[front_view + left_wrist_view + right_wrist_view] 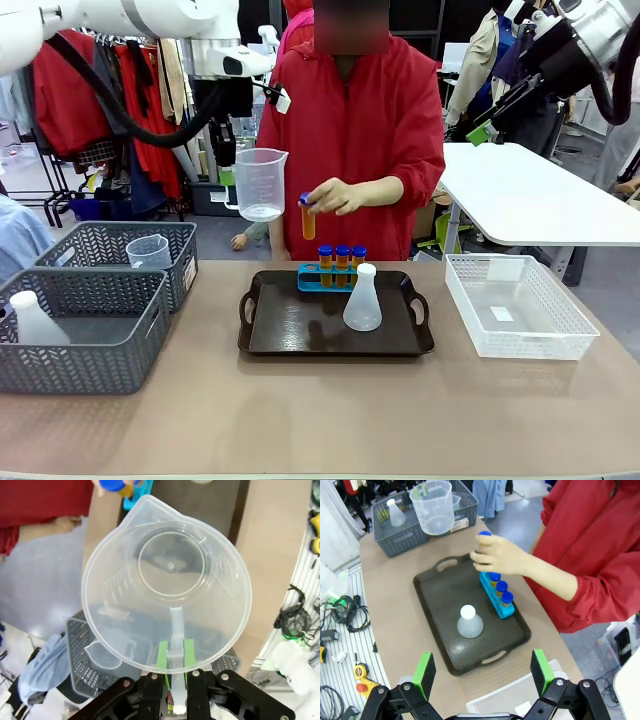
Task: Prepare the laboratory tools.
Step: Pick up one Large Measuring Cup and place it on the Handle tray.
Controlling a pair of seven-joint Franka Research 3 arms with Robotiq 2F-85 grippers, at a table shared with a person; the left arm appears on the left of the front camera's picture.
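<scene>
Spanning the front view, the tabletop (300, 410) carries four containers.

- Dark tray (290, 330), centre: holds a translucent white conical flask (362, 305), upright, right of middle. Behind the flask, along the tray's far edge, stands a blue tube rack (312, 282).
- Two grey baskets, left of the tray: the front basket (80, 365) holds a second white flask (35, 322). The rear basket (100, 240) holds a second clear beaker (148, 252).
- White basket (530, 347), right of the tray.

Clear graduated beaker (260, 185): upright in the air above the tabletop's far edge, left of the person's hand (335, 196). The left arm's fingers (162, 659) are clenched on its handle.

Right arm's fingers (425, 672): spread wide, grasping nothing, high up to the right of the tray.

Rack contents: three orange tubes with blue caps (342, 257), upright in a row. A fourth tube (308, 220) is pinched in the person's hand, above the rack's left end.
</scene>
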